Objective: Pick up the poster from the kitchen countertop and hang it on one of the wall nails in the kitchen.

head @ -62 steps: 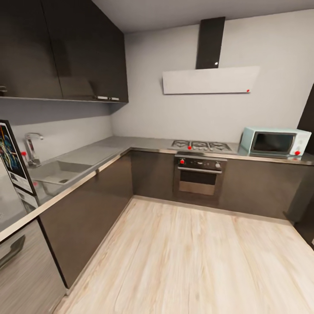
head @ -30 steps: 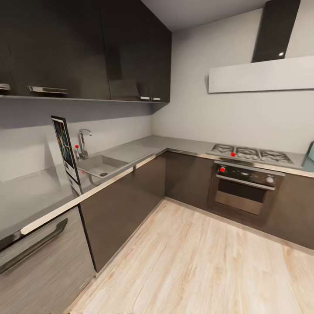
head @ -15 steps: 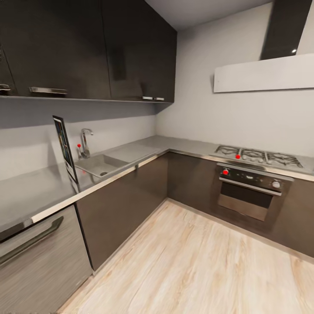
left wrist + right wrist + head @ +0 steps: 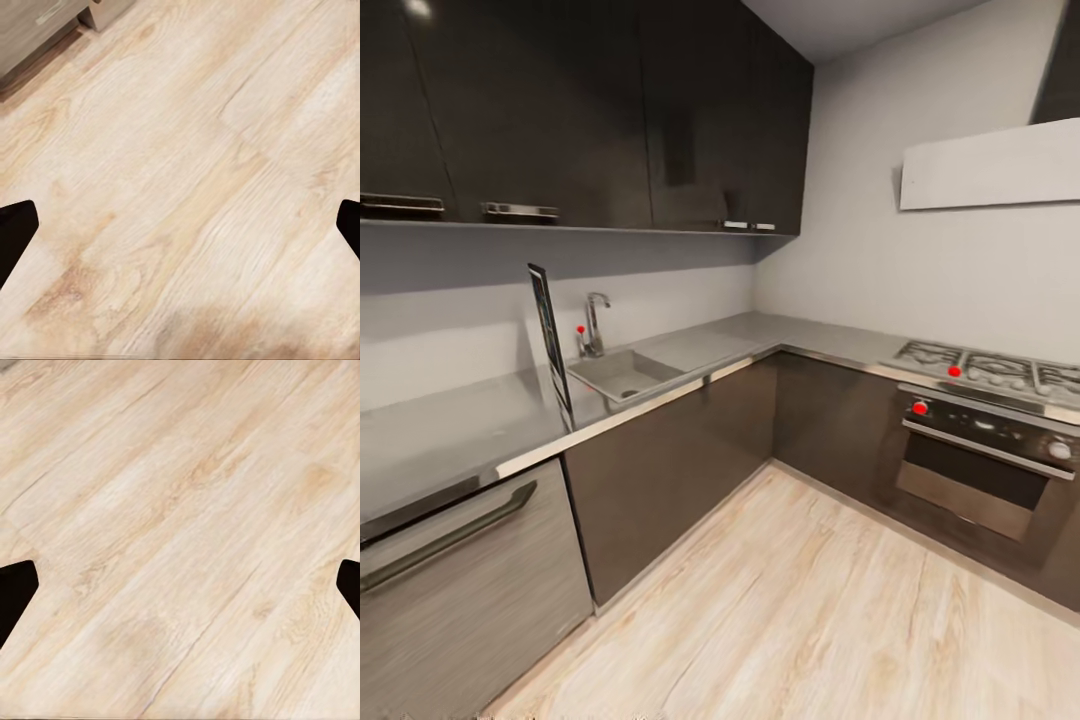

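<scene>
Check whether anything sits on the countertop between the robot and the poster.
Nothing visible does. The poster stands upright, edge-on, on the countertop beside the sink, and the worktop in front of it looks bare. Both grippers, left and right, are open and point at the wooden floor.

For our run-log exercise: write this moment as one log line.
phase: approach | black-framed poster: upright on grey countertop, beside sink | left fingers: open, over wood floor | right fingers: open

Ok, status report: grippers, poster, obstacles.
Both grippers open, left and right, over bare floor. Poster upright on the countertop beside the sink, untouched. Nothing blocking it.
</scene>
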### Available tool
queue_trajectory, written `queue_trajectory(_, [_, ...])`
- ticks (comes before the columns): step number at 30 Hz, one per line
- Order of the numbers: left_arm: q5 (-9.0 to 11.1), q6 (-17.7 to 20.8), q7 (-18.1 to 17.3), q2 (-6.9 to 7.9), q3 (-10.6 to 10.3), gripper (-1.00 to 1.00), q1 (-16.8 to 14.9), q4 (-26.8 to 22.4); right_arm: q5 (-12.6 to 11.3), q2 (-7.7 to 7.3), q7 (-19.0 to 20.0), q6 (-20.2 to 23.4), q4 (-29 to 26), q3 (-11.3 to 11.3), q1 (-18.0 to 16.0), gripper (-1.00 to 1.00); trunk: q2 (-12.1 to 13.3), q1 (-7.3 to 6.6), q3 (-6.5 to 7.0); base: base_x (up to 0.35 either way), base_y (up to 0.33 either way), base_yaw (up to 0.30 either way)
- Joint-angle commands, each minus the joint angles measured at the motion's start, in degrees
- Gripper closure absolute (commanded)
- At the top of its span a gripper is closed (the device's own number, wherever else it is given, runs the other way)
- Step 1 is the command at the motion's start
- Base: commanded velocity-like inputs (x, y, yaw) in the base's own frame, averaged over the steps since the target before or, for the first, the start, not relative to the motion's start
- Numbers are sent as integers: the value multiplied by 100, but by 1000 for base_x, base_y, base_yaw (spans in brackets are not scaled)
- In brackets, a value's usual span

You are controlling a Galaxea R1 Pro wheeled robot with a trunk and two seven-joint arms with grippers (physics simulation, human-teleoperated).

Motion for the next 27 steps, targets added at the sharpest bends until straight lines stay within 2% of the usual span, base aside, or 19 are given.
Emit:
queue_trajectory(1, [-5,-10,0,0,3,-100,2,-6,0,0,-4,-19,33,6,-5,-100,-3,0,-5,3,-11,288])
queue_trajectory(27, [-4,-10,0,0,4,-100,2,-6,14,-7,0,-24,82,7,-7,-100,-3,0,-5,0,-1,289])
